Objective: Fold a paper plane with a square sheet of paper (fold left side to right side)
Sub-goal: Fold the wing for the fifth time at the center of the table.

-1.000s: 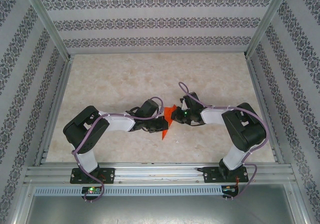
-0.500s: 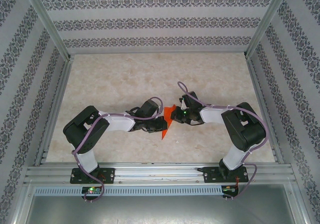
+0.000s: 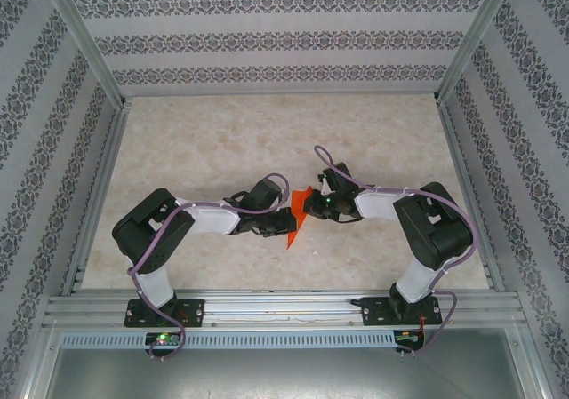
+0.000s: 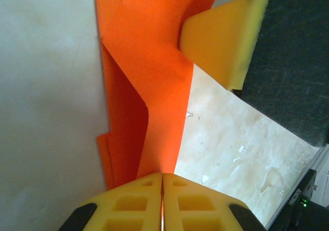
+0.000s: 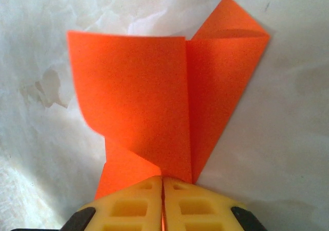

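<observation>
**Fingers (image 4: pixel 136 202) clamped shut on paper (image 4: pixel 149 76), both sides**

Pinches the paper between the yellow pads of the left gripper (image 4: pixel 162 182), pressed flat together with no gap, orange sheet running straight into the seam. Does likewise at the right gripper (image 5: pixel 163 185): closed hard on the narrow lower end of the folded sheet. Fans out from that grip in the right wrist view as two creased flaps, a broad one curling at its left edge and a slimmer pointed one to the right, joined along a straight crease. Stands layered and on edge in the left wrist view, with one yellow finger of the right gripper against its far part at upper right. Seen from above, sits between the two gripper heads, turned nose to nose, with one orange point aimed at the near edge. Cannot tell whether touching the table (image 3: pixel 204 141) or lifted off it. Beyond that, pale marbled surface all round both arms, metal rail (image 3: pixel 284 303) along the near edge, patterned walls (image 3: pixel 267 39) on the other three sides.
</observation>
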`<action>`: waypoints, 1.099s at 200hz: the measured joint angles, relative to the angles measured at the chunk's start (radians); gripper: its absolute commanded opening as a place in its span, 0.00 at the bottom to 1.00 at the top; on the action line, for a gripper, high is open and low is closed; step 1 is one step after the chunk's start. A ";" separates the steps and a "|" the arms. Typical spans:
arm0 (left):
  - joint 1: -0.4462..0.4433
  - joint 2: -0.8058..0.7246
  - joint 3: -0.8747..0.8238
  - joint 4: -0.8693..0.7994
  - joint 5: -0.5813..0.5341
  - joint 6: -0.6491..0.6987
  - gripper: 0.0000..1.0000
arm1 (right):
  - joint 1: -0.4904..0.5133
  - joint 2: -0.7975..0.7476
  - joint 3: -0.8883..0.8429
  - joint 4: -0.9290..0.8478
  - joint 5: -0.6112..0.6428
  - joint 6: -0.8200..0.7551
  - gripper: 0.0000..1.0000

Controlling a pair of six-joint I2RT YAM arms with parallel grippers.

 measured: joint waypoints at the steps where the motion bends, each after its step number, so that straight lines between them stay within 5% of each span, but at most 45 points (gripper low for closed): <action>1: 0.000 0.000 0.000 0.000 0.000 0.000 0.09 | 0.001 0.000 0.000 0.000 0.000 0.000 0.10; 164: 0.006 0.021 -0.013 0.024 -0.003 0.000 0.05 | -0.002 -0.004 0.034 -0.062 0.003 -0.030 0.10; 220: 0.006 0.019 -0.017 0.027 -0.007 0.000 0.01 | -0.056 -0.137 0.022 -0.041 -0.050 -0.068 0.10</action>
